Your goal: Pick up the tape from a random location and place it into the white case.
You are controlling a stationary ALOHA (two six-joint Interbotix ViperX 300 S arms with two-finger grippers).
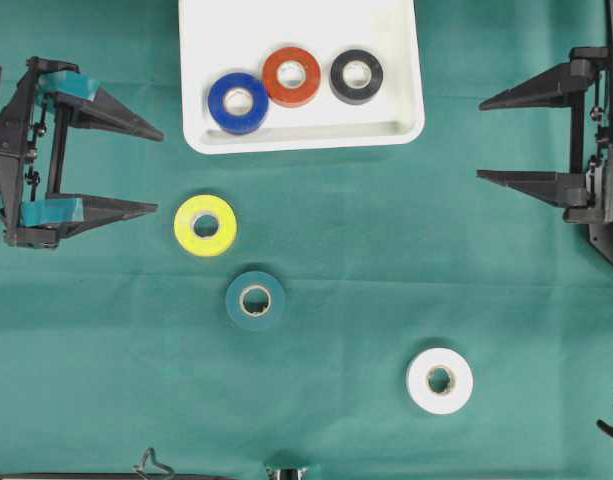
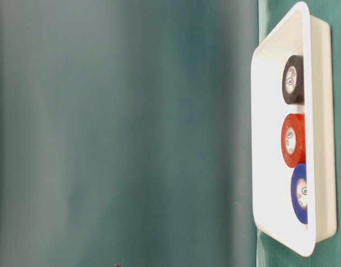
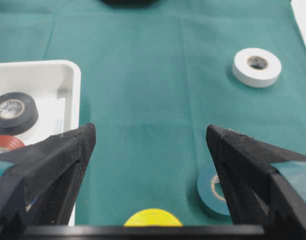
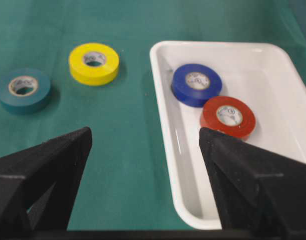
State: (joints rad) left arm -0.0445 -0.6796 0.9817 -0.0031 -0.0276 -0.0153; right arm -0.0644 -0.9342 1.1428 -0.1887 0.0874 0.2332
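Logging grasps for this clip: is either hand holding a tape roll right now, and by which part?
Nothing is held. The left hand and right hand are both open and empty, apart from every roll.

The green-covered table (image 1: 436, 250) carries the white case (image 1: 201, 120) and yellow tape (image 1: 205, 225), teal tape (image 1: 255, 300) and white tape (image 1: 439, 381), all lying ahead of the left gripper (image 1: 161, 170).

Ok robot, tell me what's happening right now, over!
Left end effector and right end effector open, holding nothing. Three tapes in white case; yellow tape, teal tape, white tape on cloth. Nothing blocking.
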